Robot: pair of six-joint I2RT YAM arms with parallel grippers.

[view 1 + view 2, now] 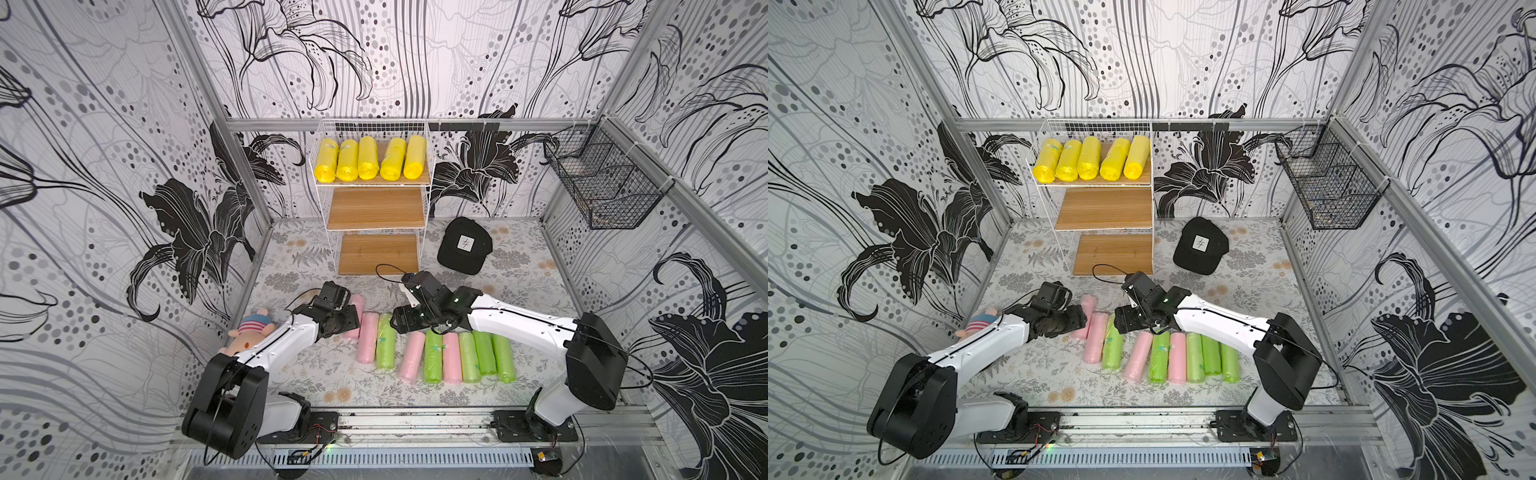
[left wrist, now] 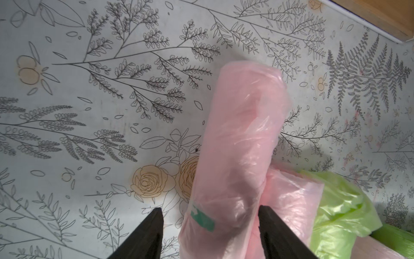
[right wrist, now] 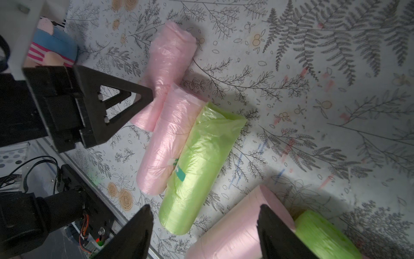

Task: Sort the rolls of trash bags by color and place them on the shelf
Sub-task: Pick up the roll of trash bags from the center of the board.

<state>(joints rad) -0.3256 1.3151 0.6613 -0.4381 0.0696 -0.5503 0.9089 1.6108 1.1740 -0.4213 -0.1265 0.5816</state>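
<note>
1. Along the front edge of the tabletop (image 1: 316, 374), four pink rolls (image 1: 367, 338) and five green rolls (image 1: 469, 357) lie unsorted: soft, crinkly, glossy plastic cylinders.
2. Left tool (image 2: 210, 208) is spread astride one pink roll (image 2: 237, 134); right tool (image 3: 206, 206) is spread over another.
3. At the far edge, shelf (image 1: 376, 210) of white wire and wooden boards: five yellow rolls (image 1: 368, 158) on the top board, lower two boards bare.

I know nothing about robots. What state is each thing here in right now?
Shelf: upright; middle and bottom boards bare.
Yellow rolls: five, side by side on its top board.
Pink rolls: four, lying on the table.
Green rolls: five, lying there too.
Left gripper: open, straddling a pink roll.
Right gripper: open, above another pink roll.
Cap: lying on the table.
</note>
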